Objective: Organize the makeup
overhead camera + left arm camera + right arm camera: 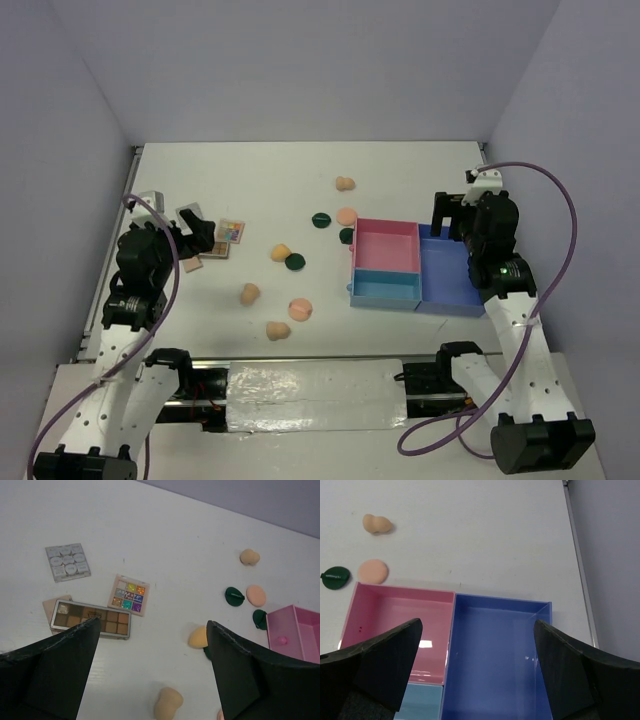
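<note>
Sorting barely begun: no makeup in either hand.
Your left hand (pixel 152 625) hovers spread over the palettes (pixel 90 619) at the left of the desk (pixel 250 180), and your right hand (pixel 477 624) hangs spread above the tray (pixel 495 650). Sponges (pixel 250 294) and discs (pixel 295 262) lie scattered mid-desk. Next, move the right hand left, over the pink compartment towards the discs beside it.

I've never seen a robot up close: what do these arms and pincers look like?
The left arm and right arm match: white links dotted with small holes, black joints, and a purple cable looping along each. A green light glows on the right one. The left gripper and right gripper each have two broad matte-black fingers.
</note>
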